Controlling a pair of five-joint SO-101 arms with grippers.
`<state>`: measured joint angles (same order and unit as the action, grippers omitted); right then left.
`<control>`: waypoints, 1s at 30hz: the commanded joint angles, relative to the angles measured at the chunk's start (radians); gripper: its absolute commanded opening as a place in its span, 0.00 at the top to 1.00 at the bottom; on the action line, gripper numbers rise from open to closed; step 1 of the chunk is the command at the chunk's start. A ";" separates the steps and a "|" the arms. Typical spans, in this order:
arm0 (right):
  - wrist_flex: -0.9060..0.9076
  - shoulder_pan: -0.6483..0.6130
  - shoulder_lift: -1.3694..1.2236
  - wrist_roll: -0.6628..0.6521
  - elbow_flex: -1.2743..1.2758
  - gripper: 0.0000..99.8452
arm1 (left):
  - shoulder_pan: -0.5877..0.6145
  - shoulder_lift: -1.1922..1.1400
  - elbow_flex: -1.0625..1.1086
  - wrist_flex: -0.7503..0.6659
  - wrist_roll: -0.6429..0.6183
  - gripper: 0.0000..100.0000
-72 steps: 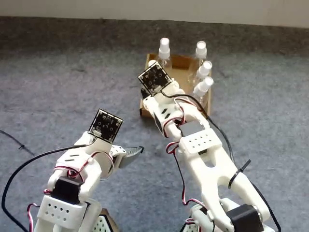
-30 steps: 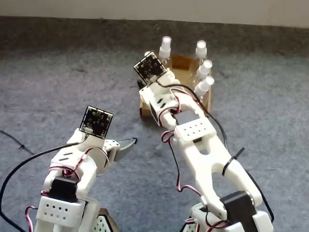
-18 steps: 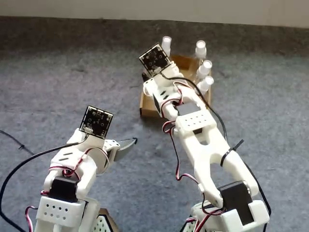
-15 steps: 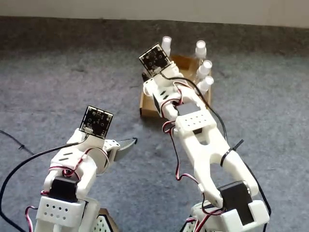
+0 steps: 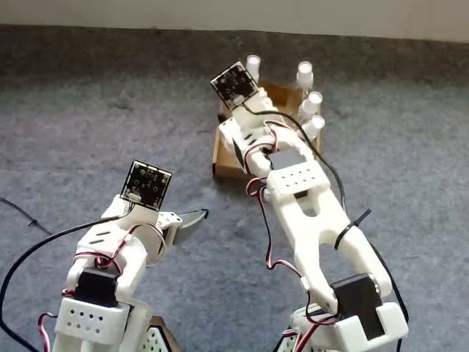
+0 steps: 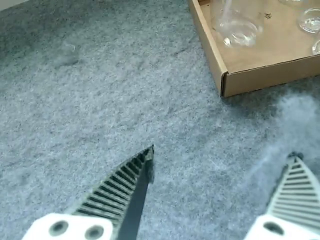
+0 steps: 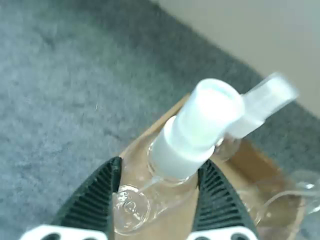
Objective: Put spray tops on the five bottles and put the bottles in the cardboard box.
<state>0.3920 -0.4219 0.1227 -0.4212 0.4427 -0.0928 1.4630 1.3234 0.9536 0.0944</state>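
Inside the cardboard box (image 5: pixel 220 158), by a corner, my right end effector (image 7: pixel 160 162) grips one capped bottle (image 7: pixel 177 152) across its clear shoulder: light, slick, probably thin-walled, best held on the body below the spray top (image 7: pixel 212 107).

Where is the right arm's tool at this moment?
In the right wrist view, the right tool is shut on a spray-topped bottle. In the high view, it is at the far left corner of the cardboard box, left of three capped bottles.
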 commanded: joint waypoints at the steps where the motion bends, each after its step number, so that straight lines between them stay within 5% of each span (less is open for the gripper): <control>1: 0.159 0.002 0.035 -0.006 -0.133 1.00 | 0.050 0.010 -0.021 -0.028 0.028 0.64; 14: 0.213 0.002 0.035 0.109 -0.211 1.00 | 0.466 -0.002 -0.125 -0.055 0.052 0.64; 30: 0.025 0.005 0.025 0.112 -0.093 1.00 | 0.559 0.005 0.105 -0.186 0.052 0.64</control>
<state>0.4718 -0.4204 0.1227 -0.3122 0.3491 0.4764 1.4615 1.4185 0.7986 0.1419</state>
